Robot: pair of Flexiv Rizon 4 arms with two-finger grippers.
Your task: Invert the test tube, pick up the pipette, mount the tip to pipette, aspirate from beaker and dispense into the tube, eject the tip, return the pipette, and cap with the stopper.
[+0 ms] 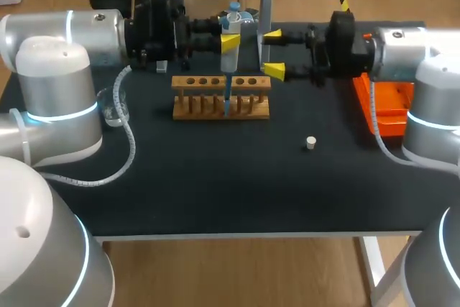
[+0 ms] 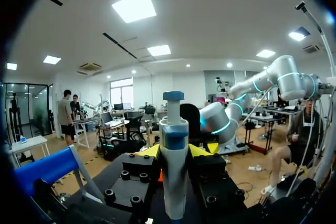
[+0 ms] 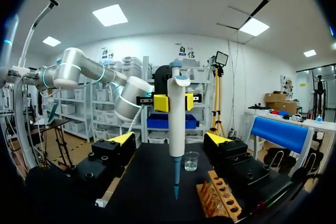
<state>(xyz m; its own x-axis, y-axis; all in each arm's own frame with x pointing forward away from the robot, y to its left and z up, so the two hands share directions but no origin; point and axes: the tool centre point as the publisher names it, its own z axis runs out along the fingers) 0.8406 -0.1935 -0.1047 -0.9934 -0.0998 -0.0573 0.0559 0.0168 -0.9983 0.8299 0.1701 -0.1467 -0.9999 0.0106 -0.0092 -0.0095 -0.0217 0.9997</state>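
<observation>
The left gripper (image 1: 231,41) is clamping the pipette (image 1: 233,21) upright on the near side of the rack (image 1: 194,108) near the table's far edge. The right gripper (image 1: 274,52) is hanging open beside it. It's worth centring the tip (image 1: 227,102) over a hole first.

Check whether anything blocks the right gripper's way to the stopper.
Nothing visible does. The stopper lies alone on the table, nearer the front edge than the open right gripper; the rack stands aside.
</observation>
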